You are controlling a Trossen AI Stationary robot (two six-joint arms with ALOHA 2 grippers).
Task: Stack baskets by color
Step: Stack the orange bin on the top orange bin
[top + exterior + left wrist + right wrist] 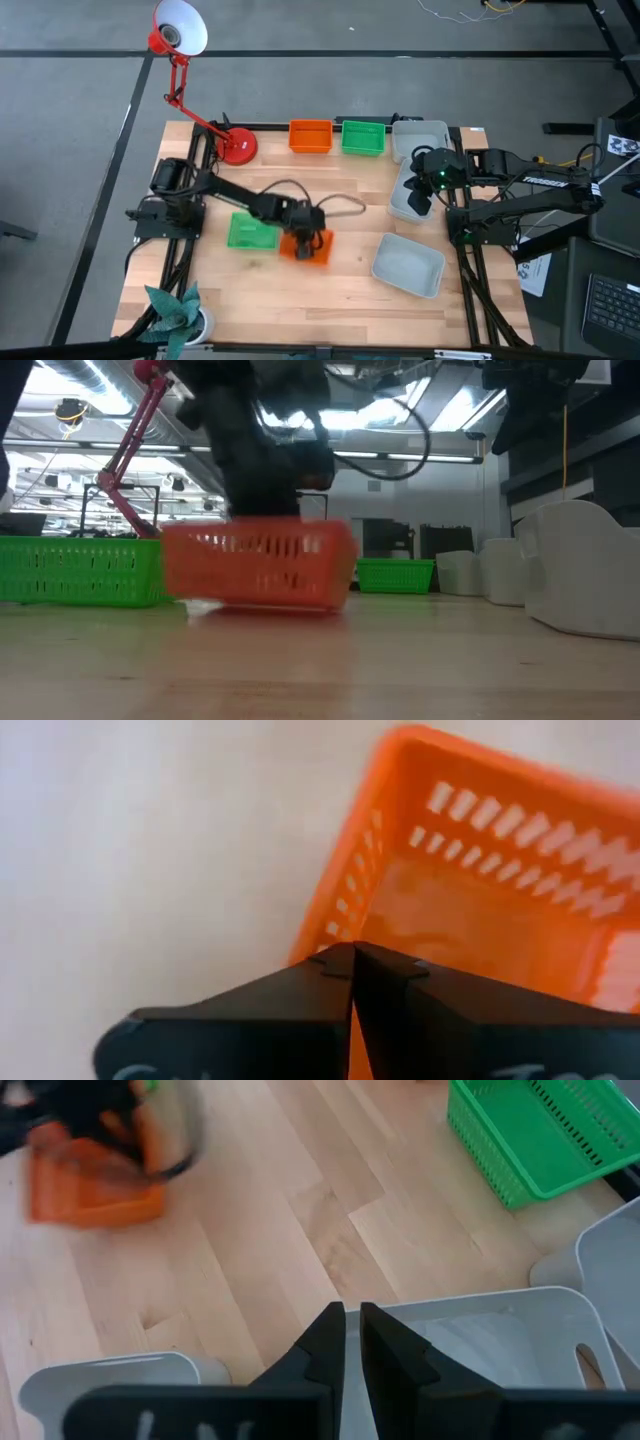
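Observation:
My left gripper [303, 238] is shut on an orange basket [308, 250] near the table's middle, beside a green basket [250, 232] that sits flat on the wood. At the far edge an orange basket [310, 135], a green basket [362, 137] and a grey-white basket [420, 140] stand in a row. Two more grey-white baskets lie on the right, one mid-table [405, 205] and one nearer [408, 265]. My right gripper [352, 1320] hangs shut over the mid-table grey-white basket [480, 1340], touching nothing. My left gripper pinches the rim of one wall of the orange basket [340, 935], near a corner, with one finger inside the basket and one outside. The fingers slant down from the table's far left. The basket [260, 565] is slightly tilted, low over the wood; whether its bottom touches I cannot tell.
A red desk lamp stands with its round base [238, 147] at the far left, its head [180, 28] out beyond the table. A teal pinwheel-like object [175, 310] sits at the near left corner. Bare wood [300, 300] lies along the near middle.

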